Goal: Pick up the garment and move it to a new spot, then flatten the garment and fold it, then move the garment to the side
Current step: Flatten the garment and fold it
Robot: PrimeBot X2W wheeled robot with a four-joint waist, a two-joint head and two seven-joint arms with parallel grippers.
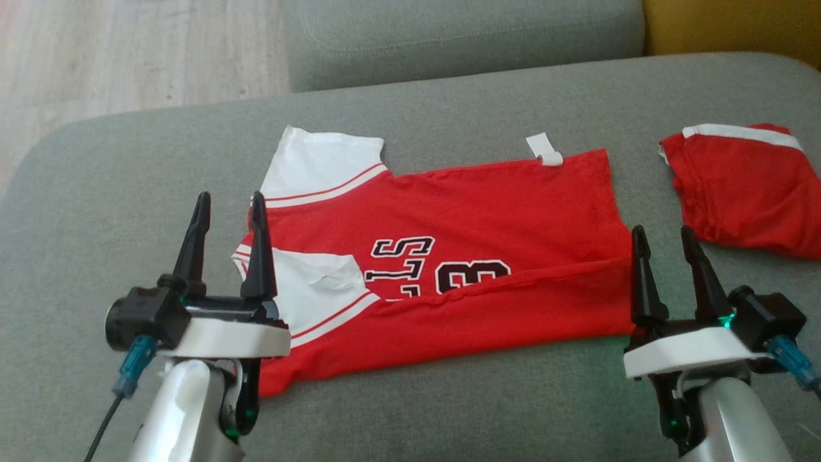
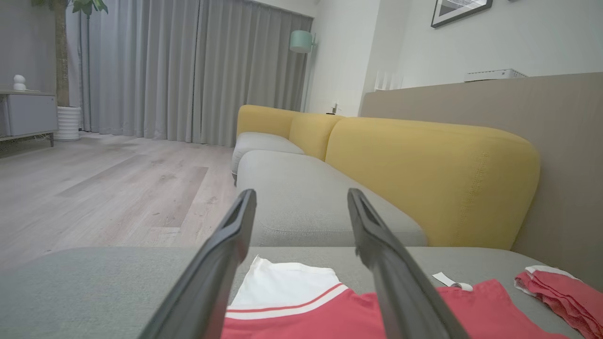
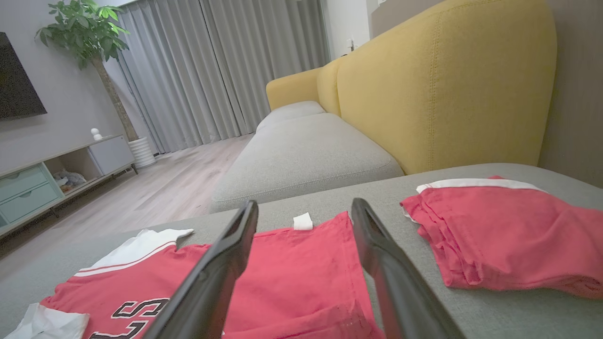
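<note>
The garment (image 1: 462, 256) is a red jersey with white sleeves and black lettering, lying spread on the grey sofa seat with its near long edge folded over the body. It also shows as the jersey (image 2: 306, 301) and the jersey (image 3: 292, 273) in the wrist views. My left gripper (image 1: 231, 205) stands open at the jersey's left end, above the sleeves, holding nothing. My right gripper (image 1: 664, 239) is open at the jersey's right end, also holding nothing. Both pairs of fingers point away from me.
A folded red piece with a white band (image 1: 744, 186) lies on the seat at the far right. The grey seat (image 1: 128, 192) ends at a wooden floor (image 1: 128, 58) on the far left. A yellow backrest (image 3: 447, 80) rises behind, with another grey cushion (image 1: 462, 38) beyond.
</note>
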